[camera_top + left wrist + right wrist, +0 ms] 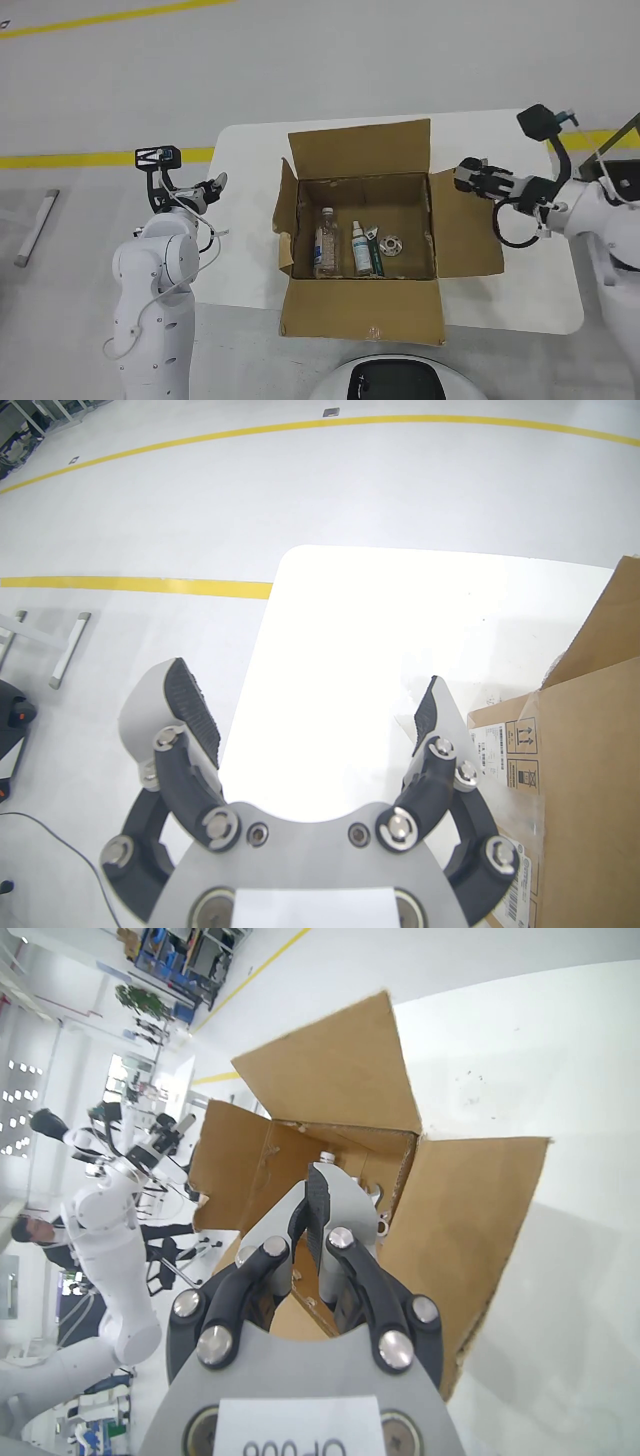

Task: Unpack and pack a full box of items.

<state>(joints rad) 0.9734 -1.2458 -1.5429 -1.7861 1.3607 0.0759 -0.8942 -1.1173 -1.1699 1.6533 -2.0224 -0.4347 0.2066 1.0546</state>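
1. The open box [360,312] sits in the middle of the bench [520,295].
2. The left hand [306,696] is wide at the bench's left edge.
3. The right hand [314,1178] is pinched narrow, empty, above the box's right flap.

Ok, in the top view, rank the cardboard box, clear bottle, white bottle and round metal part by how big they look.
1. cardboard box
2. clear bottle, only slightly bigger than the next
3. white bottle
4. round metal part

White arms [150,280], silver black-padded left tool [305,672]
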